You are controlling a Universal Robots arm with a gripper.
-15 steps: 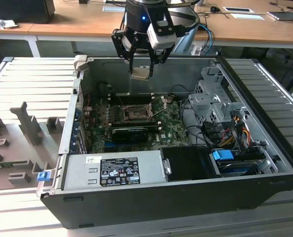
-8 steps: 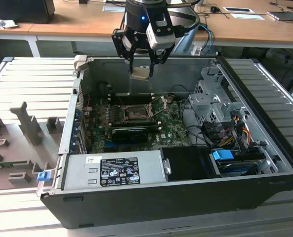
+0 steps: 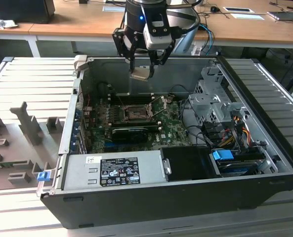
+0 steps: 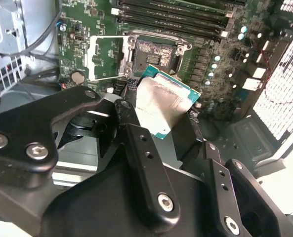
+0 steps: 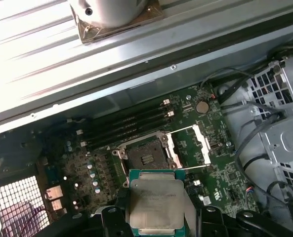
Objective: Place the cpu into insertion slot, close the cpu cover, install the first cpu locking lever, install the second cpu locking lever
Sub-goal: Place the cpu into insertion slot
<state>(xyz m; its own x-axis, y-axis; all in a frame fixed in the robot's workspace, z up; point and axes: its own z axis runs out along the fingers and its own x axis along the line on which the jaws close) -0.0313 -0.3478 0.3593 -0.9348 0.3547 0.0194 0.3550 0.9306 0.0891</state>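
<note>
While gripper (image 3: 142, 72), fingers clamped on cpu (image 3: 139, 75) edges, hangs at upper centre of exterior view, insertion slot (image 3: 135, 114) lies bare at frame centre, cpu cover (image 5: 203, 145) standing open beside it. Judged best: keep cpu level, square to slot, descend straight.

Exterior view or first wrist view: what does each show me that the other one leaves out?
Exterior view: the whole open computer case, its power supply, and a grey moulded tray on the exterior view's left. First wrist view: the small coin battery on the board. Both: the cpu held in the gripper, the empty socket, and the open cpu cover.
</note>
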